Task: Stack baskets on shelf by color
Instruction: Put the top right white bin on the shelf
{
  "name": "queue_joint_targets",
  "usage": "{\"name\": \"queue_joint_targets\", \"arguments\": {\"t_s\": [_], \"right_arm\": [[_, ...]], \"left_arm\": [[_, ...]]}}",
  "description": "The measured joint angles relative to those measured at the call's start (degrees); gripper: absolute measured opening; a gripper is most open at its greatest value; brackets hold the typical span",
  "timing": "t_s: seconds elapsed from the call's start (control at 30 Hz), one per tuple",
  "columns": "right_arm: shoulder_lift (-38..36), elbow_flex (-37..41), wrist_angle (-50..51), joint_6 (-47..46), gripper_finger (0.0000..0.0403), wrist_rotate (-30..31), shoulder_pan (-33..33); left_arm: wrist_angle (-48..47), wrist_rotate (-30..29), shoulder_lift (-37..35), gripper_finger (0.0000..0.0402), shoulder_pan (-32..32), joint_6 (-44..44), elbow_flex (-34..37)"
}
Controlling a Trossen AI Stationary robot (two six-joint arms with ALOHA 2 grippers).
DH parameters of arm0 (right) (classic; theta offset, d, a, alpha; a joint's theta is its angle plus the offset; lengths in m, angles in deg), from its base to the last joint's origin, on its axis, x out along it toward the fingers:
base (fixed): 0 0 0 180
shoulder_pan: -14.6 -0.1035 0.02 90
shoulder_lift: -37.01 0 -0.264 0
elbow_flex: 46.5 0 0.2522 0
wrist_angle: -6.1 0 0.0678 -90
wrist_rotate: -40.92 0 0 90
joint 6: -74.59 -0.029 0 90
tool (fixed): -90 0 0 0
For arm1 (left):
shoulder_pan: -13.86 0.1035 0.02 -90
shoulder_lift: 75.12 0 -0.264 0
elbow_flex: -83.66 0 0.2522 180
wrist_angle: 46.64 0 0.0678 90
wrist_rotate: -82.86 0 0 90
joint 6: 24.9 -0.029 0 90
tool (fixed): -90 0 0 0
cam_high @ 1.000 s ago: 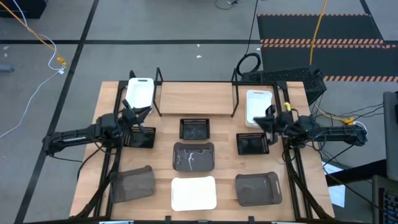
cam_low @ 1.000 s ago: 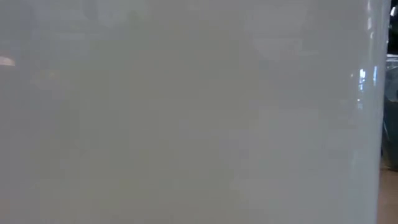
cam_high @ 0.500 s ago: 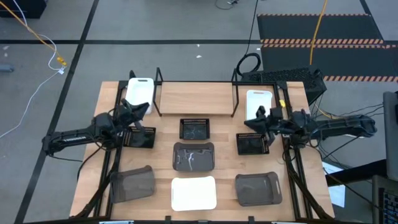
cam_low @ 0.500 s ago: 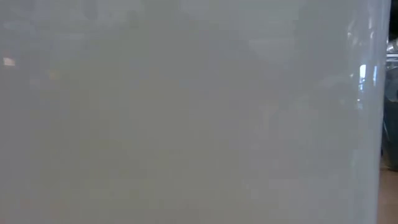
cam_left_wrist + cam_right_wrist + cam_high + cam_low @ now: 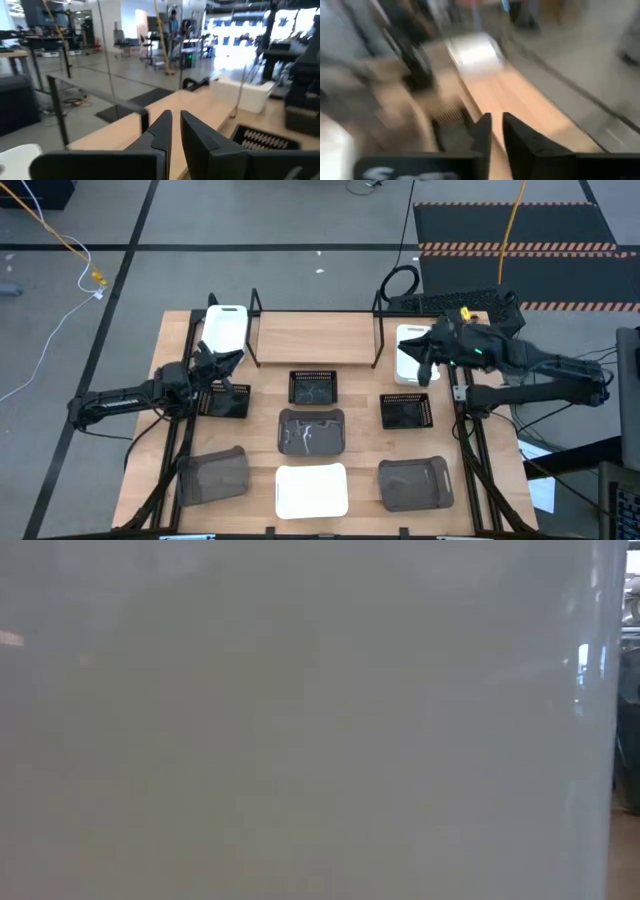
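The right end effector (image 5: 420, 366) has been swung up over the right white basket (image 5: 412, 346) beside the shelf (image 5: 316, 338); its fingers are seen slightly apart, holding nothing. The left end effector (image 5: 228, 359) is held nearly closed near the left white basket (image 5: 225, 327) on the counter (image 5: 362, 435).

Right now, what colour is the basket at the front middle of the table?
It is solid white, and it shows best in the high view.
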Motion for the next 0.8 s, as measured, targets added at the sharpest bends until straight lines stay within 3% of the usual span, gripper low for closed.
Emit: {"name": "queue_joint_targets", "arguments": {"t_s": [0.13,0.27,0.4,0.6,0.8], "right_arm": [[5.8,-8.6,17.8,2.4,0.0118,-0.1,3.5],[9.2,-6.2,25.7,2.6,0.0170,-3.9,4.7],[11.6,1.4,24.9,1.7,0.0191,-4.6,4.8],[14.5,12.0,20.1,2.8,0.0189,-4.1,5.1],[17.2,13.6,18.3,3.8,0.0180,-3.0,6.5]], "left_arm": [[-0.4,-0.9,0.0,0.0042,0.0,-4.2,0.0],[1.7,-1.1,0.0,0.0042,0.0,-8.3,0.0],[4.1,-1.0,0.0,0.0042,0.0,-12.6,0.0],[5.3,-1.0,0.0,0.0042,0.0,-14.4,0.0],[5.3,-1.0,0.7,0.0042,0.0,-13.9,0.0]]}}
